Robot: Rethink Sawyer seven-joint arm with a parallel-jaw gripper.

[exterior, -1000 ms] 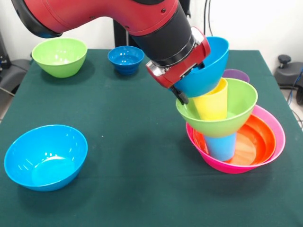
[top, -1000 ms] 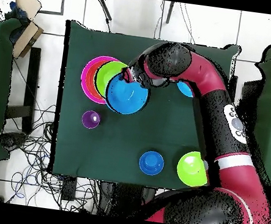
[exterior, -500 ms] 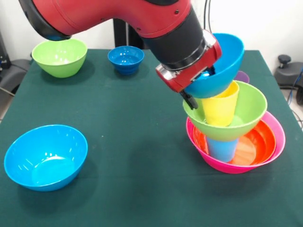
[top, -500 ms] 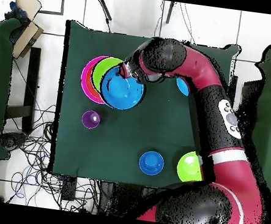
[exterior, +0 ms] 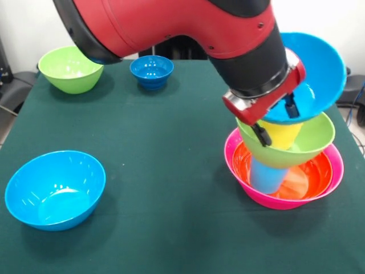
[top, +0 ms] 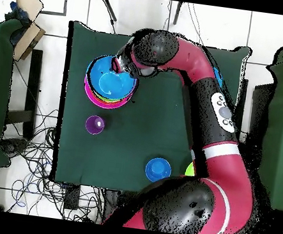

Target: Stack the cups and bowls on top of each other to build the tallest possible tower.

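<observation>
The tower stands at the right of the front view: a large pink bowl (exterior: 336, 171) holds an orange bowl (exterior: 315, 170), a light blue cup (exterior: 265, 174), a lime green bowl (exterior: 299, 149) and a yellow cup (exterior: 283, 135). My gripper (exterior: 276, 120) is open over the rim of a bright blue bowl (exterior: 319, 74), one finger inside it and one outside. That bowl is tilted and sits right over the yellow cup. From overhead the blue bowl (top: 107, 82) covers most of the pink bowl (top: 88, 92), with the gripper (top: 120, 65) at its edge. A purple cup (top: 94, 125) stands alone beside the tower.
Another bright blue bowl (exterior: 54, 188) sits at the near left of the front view. A lime green bowl (exterior: 69, 67) and a small dark-blue bowl (exterior: 151, 70) stand at the far left. The arm spans the table in the overhead view, beside the dark-blue bowl (top: 158, 169).
The gripper has moved the bright blue bowl sideways at the top of the tower. The lime green bowl and yellow cup have shifted with it and now sit more squarely over the pink bowl.
</observation>
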